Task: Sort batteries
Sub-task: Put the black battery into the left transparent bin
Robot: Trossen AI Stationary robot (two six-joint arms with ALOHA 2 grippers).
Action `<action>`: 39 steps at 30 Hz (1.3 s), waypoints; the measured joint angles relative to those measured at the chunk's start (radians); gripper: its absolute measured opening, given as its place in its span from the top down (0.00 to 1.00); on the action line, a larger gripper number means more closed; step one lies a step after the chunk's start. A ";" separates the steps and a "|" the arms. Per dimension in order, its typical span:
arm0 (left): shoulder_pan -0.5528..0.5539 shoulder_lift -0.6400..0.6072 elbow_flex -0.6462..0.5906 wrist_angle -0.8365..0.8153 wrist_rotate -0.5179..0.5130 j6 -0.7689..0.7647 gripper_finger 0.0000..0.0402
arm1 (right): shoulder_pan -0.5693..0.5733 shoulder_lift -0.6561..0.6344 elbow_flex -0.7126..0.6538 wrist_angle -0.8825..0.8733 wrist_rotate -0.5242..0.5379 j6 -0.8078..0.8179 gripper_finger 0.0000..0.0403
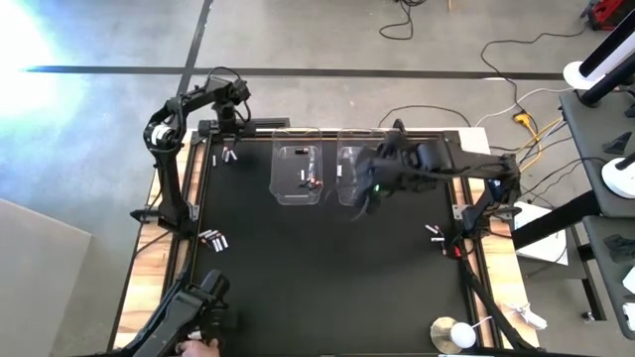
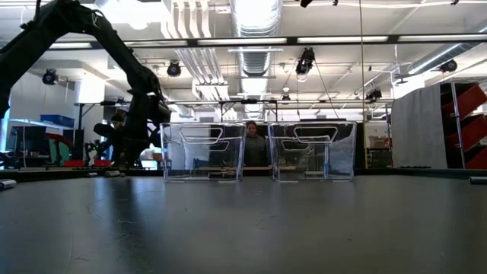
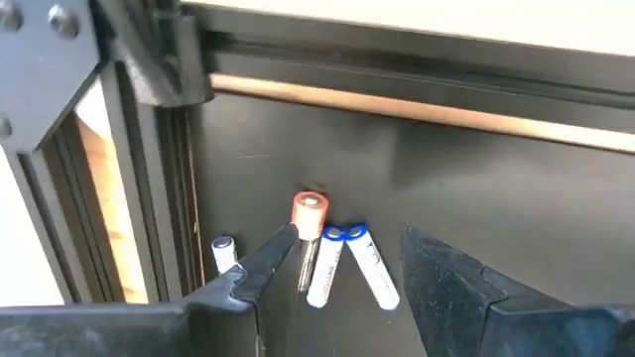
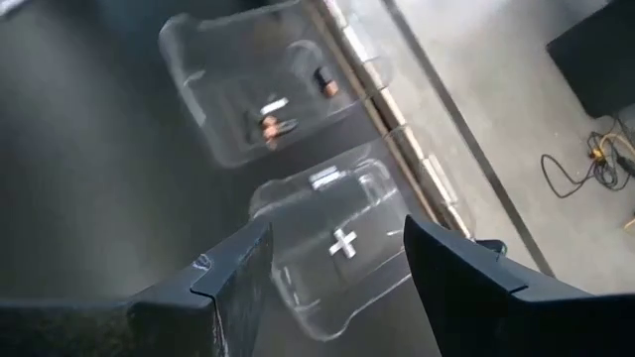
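Several batteries lie at the table's far left corner: a dark one with a copper-red end [image 3: 310,212], two white ones with blue ends [image 3: 327,266], and a small white one [image 3: 223,252] to one side. My left gripper [image 3: 349,238] hangs open just above them, pointing down, one finger on each side of the group [image 1: 230,154]. My right gripper [image 4: 337,230] is open, high over the right clear tub [image 1: 355,175], which holds white batteries [image 4: 342,243]. The left clear tub [image 1: 298,175] holds dark, reddish batteries [image 4: 273,124].
More batteries lie loose near the left edge [image 1: 213,239] and the right edge [image 1: 437,235]. The black frame rail [image 3: 169,198] runs close beside my left gripper. A small white lamp [image 1: 451,334] sits at the near right. A person [image 2: 251,141] stands beyond the tubs.
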 joint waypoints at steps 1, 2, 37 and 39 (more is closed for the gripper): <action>0.000 0.000 -0.004 -0.004 -0.007 -0.015 0.61 | 0.017 0.000 -0.018 0.000 0.000 0.006 0.46; 0.000 0.000 -0.008 -0.010 -0.019 -0.025 0.61 | 0.034 -0.001 -0.035 0.000 0.002 0.012 0.46; 0.014 -0.001 -0.102 0.151 -0.045 -0.012 0.62 | 0.190 -0.297 -0.441 -0.013 0.183 0.486 0.46; 0.014 -0.002 -0.086 0.164 -0.041 -0.001 0.61 | 0.190 -0.296 -0.441 -0.013 0.183 0.486 0.46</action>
